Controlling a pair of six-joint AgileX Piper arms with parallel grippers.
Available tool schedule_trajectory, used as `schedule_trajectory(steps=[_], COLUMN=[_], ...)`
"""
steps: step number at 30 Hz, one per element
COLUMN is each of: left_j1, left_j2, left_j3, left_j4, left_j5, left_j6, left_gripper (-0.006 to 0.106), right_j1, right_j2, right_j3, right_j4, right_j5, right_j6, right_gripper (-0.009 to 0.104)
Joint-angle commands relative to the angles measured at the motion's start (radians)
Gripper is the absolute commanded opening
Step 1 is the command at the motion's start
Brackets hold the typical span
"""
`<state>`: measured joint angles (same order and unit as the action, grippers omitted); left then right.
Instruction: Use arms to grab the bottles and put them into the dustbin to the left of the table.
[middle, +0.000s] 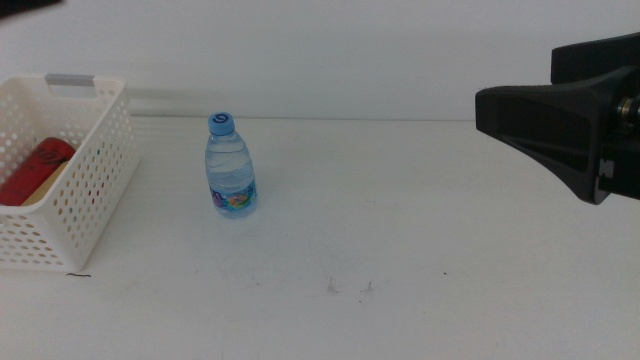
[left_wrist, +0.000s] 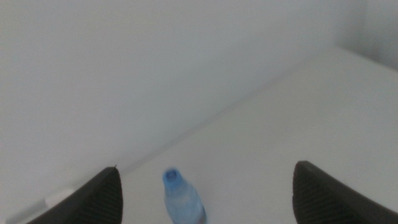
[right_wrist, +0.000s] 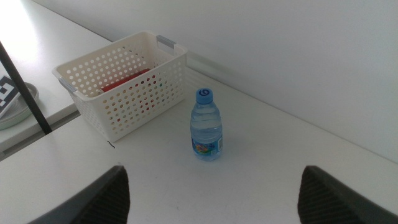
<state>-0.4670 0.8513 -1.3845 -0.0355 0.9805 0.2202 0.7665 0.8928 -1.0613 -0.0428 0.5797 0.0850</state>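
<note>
Water bottle (middle: 231, 166) stands upright left of centre on the surface (middle: 400, 220), near the basket (middle: 95, 190). Bring your right hand (middle: 500, 105), at the right edge and holding nothing, level to its middle; left hand (left_wrist: 205, 193) gapes empty.
</note>
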Motion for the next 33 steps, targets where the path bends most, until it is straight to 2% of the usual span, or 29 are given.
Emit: schedule_trajectory(steps=[1,5,9,11,13,15,16,18,23,25,30,33], left_j1=[-0.002,-0.002,-0.002,-0.002,-0.002,-0.002,-0.002,-0.002,0.000,0.000,0.000,0.000], left_j2=[-0.071,-0.212,-0.218,-0.202,-0.189,-0.179,-0.176,-0.164,-0.029,0.090,0.414,0.595], left_j3=[0.196,0.697,1.121,1.252,1.331,1.362,1.368,1.370,1.370,1.370,1.321,1.232], left_j4=[0.010,0.035,0.015,-0.009,-0.081,-0.149,-0.197,-0.239,-0.253,-0.269,-0.222,-0.214], left_j5=[-0.245,-0.811,-1.404,-1.570,-1.589,-1.526,-1.481,-1.494,-1.639,-1.750,-2.039,-2.078], left_j6=[-0.011,-0.011,-0.018,-0.055,-0.087,-0.135,-0.126,-0.066,-0.013,-0.032,-0.106,-0.109], left_gripper=[0.094,0.094,0.094,0.094,0.094,0.094,0.094,0.094,0.094,0.094,0.094,0.094], right_j1=[0.003,0.003,0.003,0.003,0.003,0.003,0.003,0.003,0.003,0.003,0.003,0.003], right_j2=[-0.009,-0.009,-0.009,-0.009,-0.009,-0.009,-0.009,-0.009,-0.009,-0.009,-0.009,-0.009], right_j3=[0.003,0.003,0.003,0.003,0.003,0.003,0.003,0.003,0.003,0.003,0.003,0.003], right_j4=[-0.003,0.002,0.002,0.002,0.002,0.002,0.002,0.001,0.001,0.001,0.001,0.001], right_j5=[-0.003,-0.003,-0.003,-0.003,-0.003,-0.003,-0.003,-0.003,-0.003,-0.003,-0.003,-0.003], right_j6=[-0.004,-0.004,-0.004,-0.004,-0.004,-0.004,-0.004,-0.004,-0.004,-0.004,-0.004,-0.004], right_gripper=[0.093,0.093,0.093,0.093,0.093,0.093,0.093,0.093,0.093,0.093,0.093,0.093])
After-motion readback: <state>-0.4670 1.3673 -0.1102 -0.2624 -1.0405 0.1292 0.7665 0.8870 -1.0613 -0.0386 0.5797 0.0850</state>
